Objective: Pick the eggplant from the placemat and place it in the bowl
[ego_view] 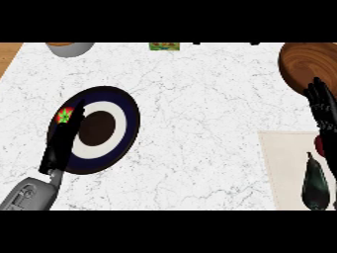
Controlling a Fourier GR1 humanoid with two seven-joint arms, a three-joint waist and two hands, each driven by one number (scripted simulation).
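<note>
The right hand [330, 129] hangs open beside the eggplant [315, 184], which looks smooth, slippery, firm; best clasped mid-body.

no readable text, labels, brands or numbers anywhere

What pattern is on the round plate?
Concentric dark navy and white rings with a dark centre on the plate, head view.

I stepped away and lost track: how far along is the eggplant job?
Nothing looks done yet. The eggplant lies on the placemat, and the wooden bowl shows nothing inside. In hand: the right hand is open beside the eggplant, not gripping it. The left hand rests over the plate. Left: grasp, lift, place.
</note>
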